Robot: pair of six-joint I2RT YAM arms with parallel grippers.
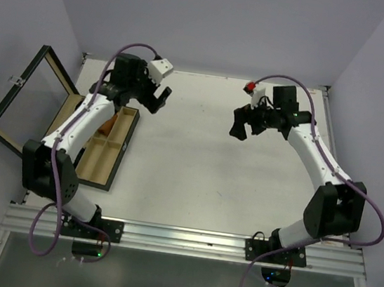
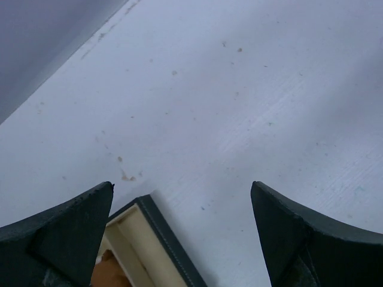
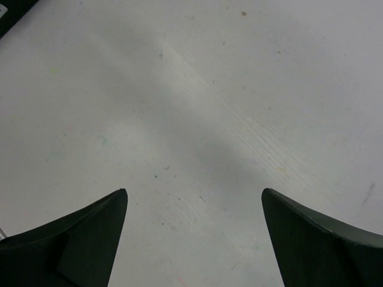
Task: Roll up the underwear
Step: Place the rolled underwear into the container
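Both tools, left (image 1: 156, 100) and right (image 1: 242, 127), are spread wide and hold nothing. A bunched orange-brown underwear (image 1: 111, 124) sits in the wooden box (image 1: 106, 152) just behind the left tool. The arm hides most of it, so its long axis cannot be told.

White table (image 1: 195, 172) with open wooden box (image 1: 105, 155)

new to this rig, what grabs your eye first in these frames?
The left gripper and right gripper hang open over the white table, holding nothing. At the table's left edge sits a compartmented wooden box with its glass lid swung open. A bit of orange-brown cloth shows at the box's far end.
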